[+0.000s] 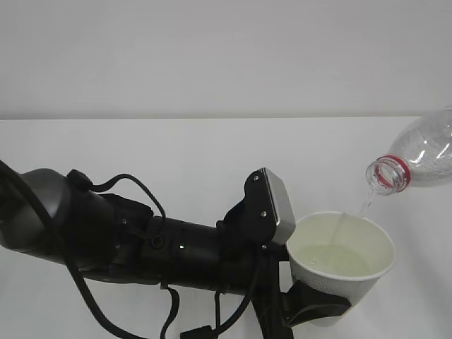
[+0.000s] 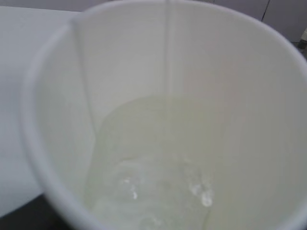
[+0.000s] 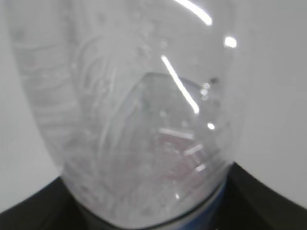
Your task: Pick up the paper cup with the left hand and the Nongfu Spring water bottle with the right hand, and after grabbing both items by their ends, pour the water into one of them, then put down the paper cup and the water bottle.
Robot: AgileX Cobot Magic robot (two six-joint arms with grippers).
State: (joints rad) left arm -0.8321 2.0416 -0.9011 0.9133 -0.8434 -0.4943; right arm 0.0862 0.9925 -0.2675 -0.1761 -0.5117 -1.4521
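Note:
The white paper cup (image 1: pixel 343 263) is held up at the lower right, with my left gripper (image 1: pixel 316 304) shut on its lower side; one black finger (image 1: pixel 321 305) wraps the wall. The clear Nongfu Spring water bottle (image 1: pixel 422 154) hangs tilted at the upper right, its open mouth with the red neck ring (image 1: pixel 385 174) pointing down-left above the cup's rim. A thin stream of water (image 1: pixel 364 205) falls into the cup, where water (image 1: pixel 330 258) (image 2: pixel 158 167) pools. The cup's inside (image 2: pixel 240 96) fills the left wrist view. My right gripper (image 3: pixel 153 218) is shut on the bottle (image 3: pixel 134 110); black fingers (image 3: pixel 271 203) flank it.
The black left arm (image 1: pixel 141 244) with its grey block (image 1: pixel 277 205) and looping cables lies across the lower left. A white tabletop (image 1: pixel 212 152) runs back to a pale wall (image 1: pixel 212 56). The right arm is out of the exterior view.

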